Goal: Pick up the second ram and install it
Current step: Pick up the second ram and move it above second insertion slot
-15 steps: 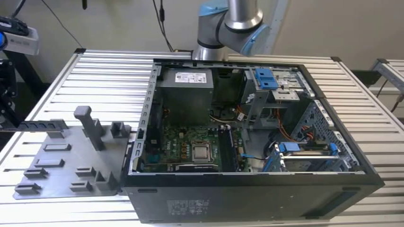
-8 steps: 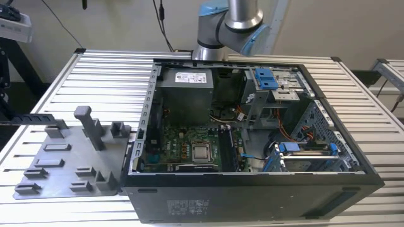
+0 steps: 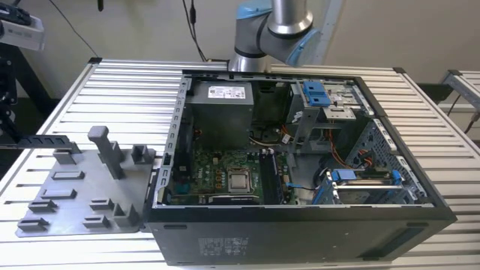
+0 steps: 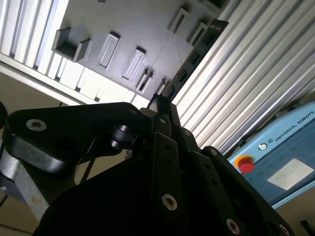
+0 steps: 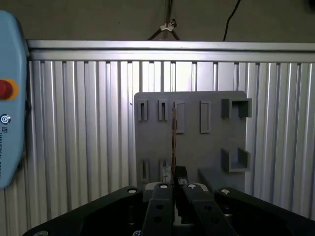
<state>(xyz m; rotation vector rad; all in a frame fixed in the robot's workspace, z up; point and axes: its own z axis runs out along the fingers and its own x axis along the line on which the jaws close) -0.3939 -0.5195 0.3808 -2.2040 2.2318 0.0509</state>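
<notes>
At the exterior view's left, near the far corner of the grey tray (image 3: 75, 205), the ram (image 3: 45, 142) hangs as a dark bar, well apart from the open computer case (image 3: 300, 239) on the slatted table (image 3: 120, 101). In both wrist views the gripper (image 5: 174, 173) is pressed together on one end of the stick. In the first wrist view the ram runs out from the fingertips as a thin line, edge-on, over the tray. In the second wrist view it shows its flat side.

The stick seems to touch none of the tray's slots or posts, so the pick-up looks done. The carry to the case and the seating are left. The memory slots (image 3: 274, 177) lie beside the processor socket on the motherboard (image 3: 213, 169), and I cannot tell whether another stick sits in them.
</notes>
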